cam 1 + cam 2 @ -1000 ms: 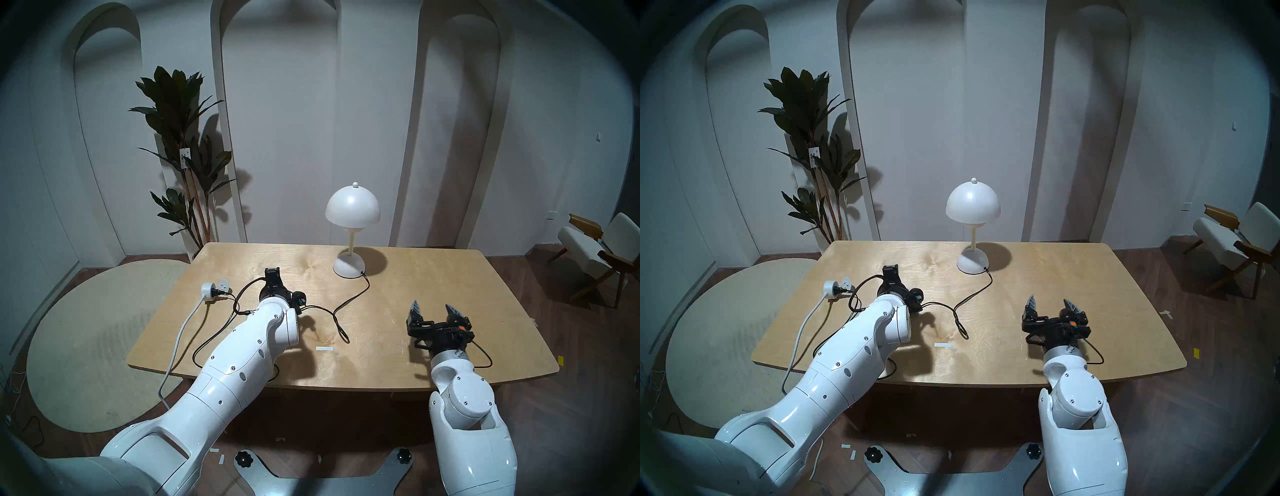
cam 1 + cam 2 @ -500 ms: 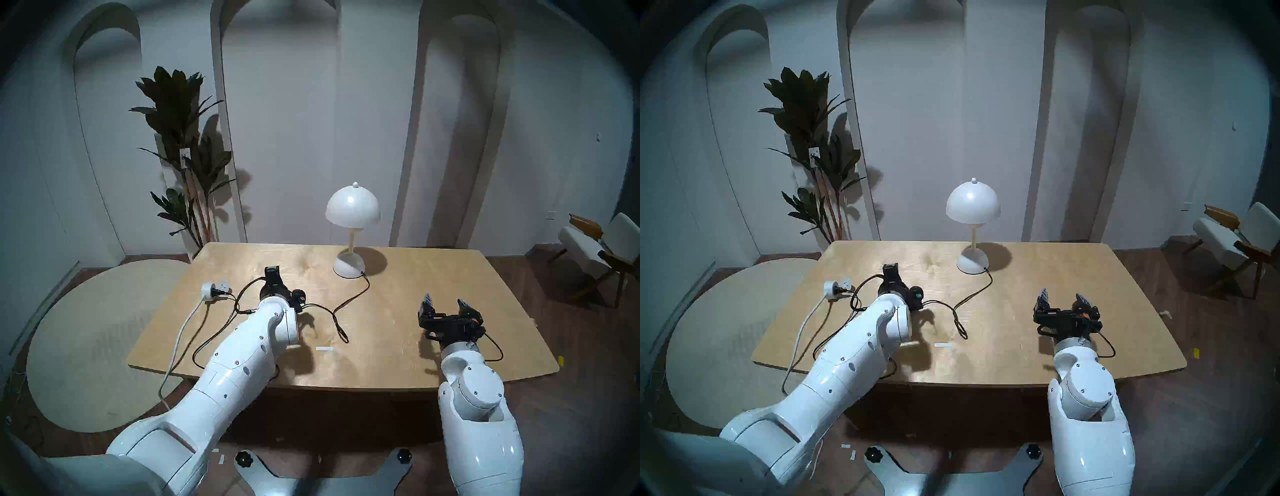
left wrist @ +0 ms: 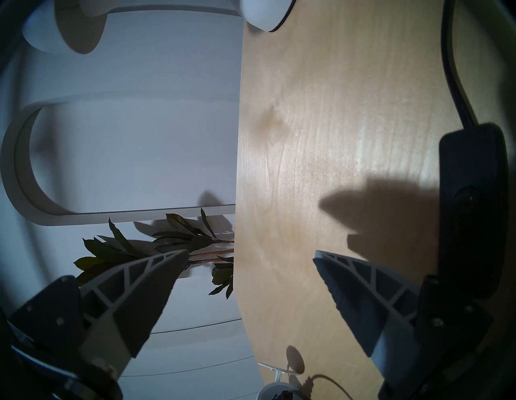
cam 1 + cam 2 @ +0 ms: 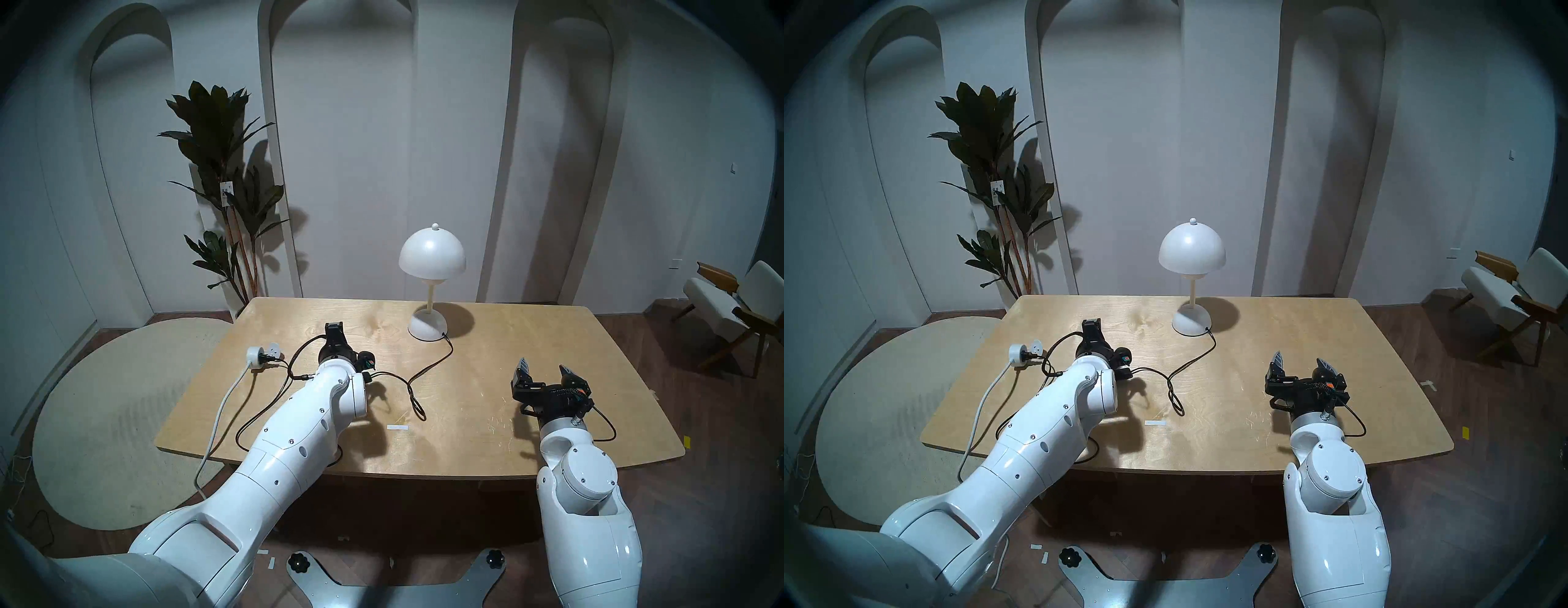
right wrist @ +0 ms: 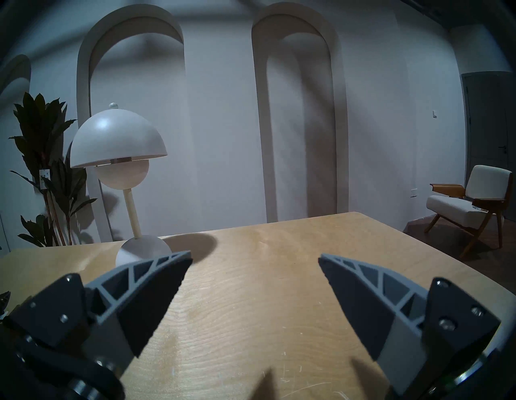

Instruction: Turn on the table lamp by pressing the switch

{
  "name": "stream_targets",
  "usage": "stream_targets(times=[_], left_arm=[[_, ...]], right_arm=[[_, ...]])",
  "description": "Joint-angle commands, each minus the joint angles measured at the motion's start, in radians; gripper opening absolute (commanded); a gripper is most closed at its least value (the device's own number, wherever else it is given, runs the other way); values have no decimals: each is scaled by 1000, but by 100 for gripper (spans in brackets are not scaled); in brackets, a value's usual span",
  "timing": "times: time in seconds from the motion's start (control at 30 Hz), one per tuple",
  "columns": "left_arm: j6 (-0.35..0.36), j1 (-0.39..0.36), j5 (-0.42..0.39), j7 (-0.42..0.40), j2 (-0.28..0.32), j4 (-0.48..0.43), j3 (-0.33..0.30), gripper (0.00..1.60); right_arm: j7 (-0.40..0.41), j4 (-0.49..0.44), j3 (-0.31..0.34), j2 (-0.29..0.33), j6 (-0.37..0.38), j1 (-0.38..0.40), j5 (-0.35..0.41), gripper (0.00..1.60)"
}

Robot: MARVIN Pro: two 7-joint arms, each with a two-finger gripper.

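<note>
Jaws of both grippers gape empty; left gripper [image 3: 248,257] is right beside the switch [image 3: 472,209], lamp [image 4: 432,259] unlit

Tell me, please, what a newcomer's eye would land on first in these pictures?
First the white mushroom-shaped table lamp, unlit, standing at the far middle of the wooden table. Then the left gripper, turned on its side with fingers apart, low over the table's left half with the black inline switch close beside one finger. The right gripper hangs open and empty over the table's right.
</note>
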Motion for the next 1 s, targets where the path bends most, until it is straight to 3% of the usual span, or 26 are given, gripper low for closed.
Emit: stream_targets(times=[0.0, 0.27, 0.97], left_arm=[[27, -4, 27, -43, 50, -114, -5, 160], [50, 10, 43, -121, 74, -193, 5, 160], [109, -36, 113, -222, 38, -213, 100, 160]], right_arm=[[0, -25, -2, 2, -8, 8, -4, 160], [-1, -26, -3, 3, -8, 7, -3, 160], [-2, -25, -4, 5, -8, 8, -2, 160]])
